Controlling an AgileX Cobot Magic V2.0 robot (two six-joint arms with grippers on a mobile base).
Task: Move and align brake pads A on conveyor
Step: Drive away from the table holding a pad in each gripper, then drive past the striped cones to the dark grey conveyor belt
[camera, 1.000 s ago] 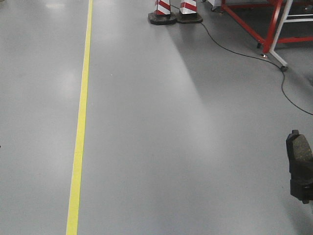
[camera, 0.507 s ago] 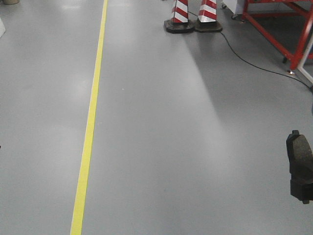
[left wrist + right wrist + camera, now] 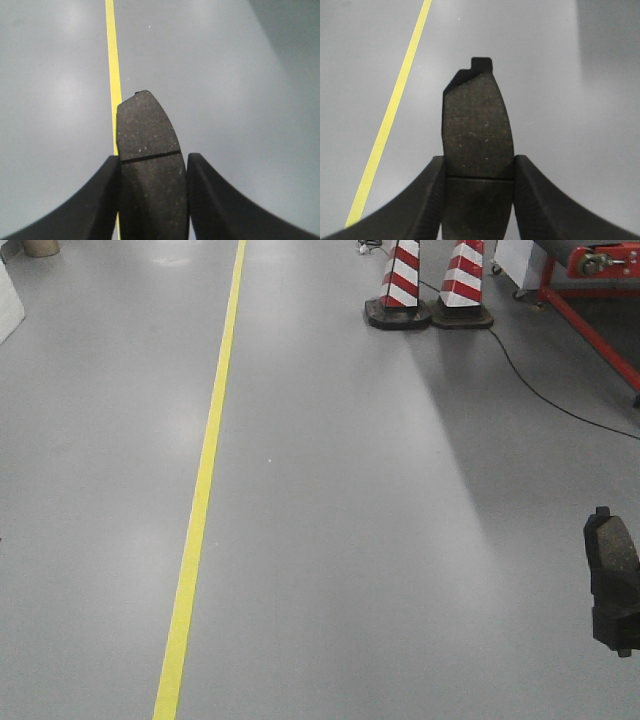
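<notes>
My left pincer (image 3: 152, 161) is clamped on the left pad (image 3: 149, 140) by its long edges. The pad's rough face and groove are toward the camera, and its rounded end pokes out past my fingers. My right pincer (image 3: 479, 161) grips the right pad (image 3: 477, 125) the same way, with a small tab at its far end. Both pads hang over the grey floor (image 3: 330, 520), clear of it. A yellow line (image 3: 205, 480) runs along the floor. Far off stand two striped cones (image 3: 403, 285), a cable (image 3: 540, 398) and a red frame (image 3: 585, 333).
</notes>
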